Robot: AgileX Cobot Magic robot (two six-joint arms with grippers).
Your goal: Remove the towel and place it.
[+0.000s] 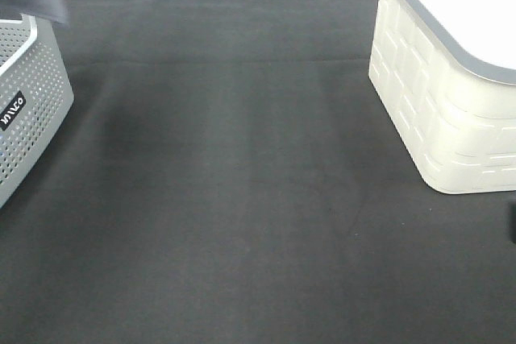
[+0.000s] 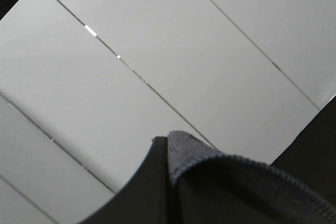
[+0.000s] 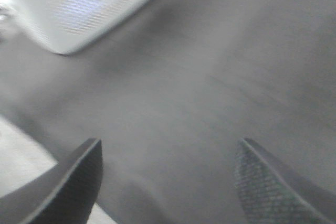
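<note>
the left tool is clenched on the towel. in the left wrist view a fold of bluish-grey cloth with a stitched hem comes out right beside the one dark finger that shows. behind it lies a pale surface crossed by thin dark lines. the rest of the cloth in that view is in shadow, so its full shape cannot be told.

in the exterior high view the towel shows as a dark grey sheet hanging in the top left corner, over the far side of the grey basket. its lower edge overlaps the basket's rim. whether it touches the rim cannot be told. the basket has perforated walls and a small black label on the side. it stands at the left edge of the black worktop.

a white bin with a brick-like pattern and a grey-edged lid stands at the right, well apart from the basket. the cloth-covered worktop lies between them.

the right tool is released. its two dark fingers stand wide apart with nothing between them, above the worktop. the right wrist view is blurred and shows the grey basket at some distance beyond the fingers. neither tool can be made out in the exterior high view.
</note>
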